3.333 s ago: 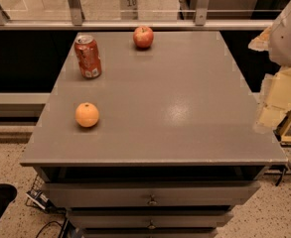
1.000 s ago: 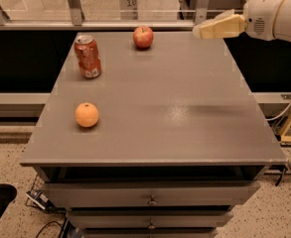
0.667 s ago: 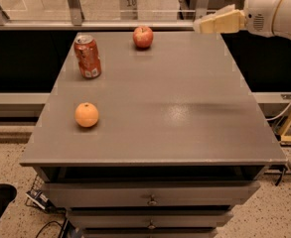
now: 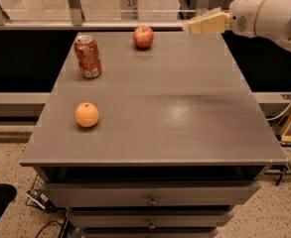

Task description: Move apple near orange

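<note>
Here, gripper (image 4: pixel 191 27) near apple (image 4: pixel 143 36), can (image 4: pixel 88 56) (upright) behind orange (image 4: pixel 87 115)

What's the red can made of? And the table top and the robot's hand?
The can looks like thin metal: shiny silver rim, printed red sides. The table top seems smooth grey laminate or painted board, showing soft glare. The hand, up by the table's far right corner, right of the apple, looks like matte cream plastic, probably.

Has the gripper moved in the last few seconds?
Yes. The gripper has swung from beside the table's right edge to above its far edge, closer to the apple.
</note>
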Action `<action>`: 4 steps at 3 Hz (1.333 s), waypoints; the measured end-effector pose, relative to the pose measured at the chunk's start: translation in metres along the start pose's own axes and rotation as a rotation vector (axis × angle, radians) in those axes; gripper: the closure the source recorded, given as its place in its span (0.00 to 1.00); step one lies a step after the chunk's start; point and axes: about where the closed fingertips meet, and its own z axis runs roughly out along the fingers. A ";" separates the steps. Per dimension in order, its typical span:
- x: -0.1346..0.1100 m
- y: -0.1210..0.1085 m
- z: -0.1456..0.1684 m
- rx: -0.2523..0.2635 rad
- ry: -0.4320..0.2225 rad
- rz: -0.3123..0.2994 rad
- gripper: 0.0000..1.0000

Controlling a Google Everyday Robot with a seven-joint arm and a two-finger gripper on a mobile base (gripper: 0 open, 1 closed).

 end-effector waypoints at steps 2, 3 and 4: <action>0.036 -0.001 0.110 -0.071 -0.047 0.102 0.00; 0.047 0.010 0.150 -0.119 -0.052 0.120 0.00; 0.055 0.032 0.188 -0.174 -0.047 0.130 0.00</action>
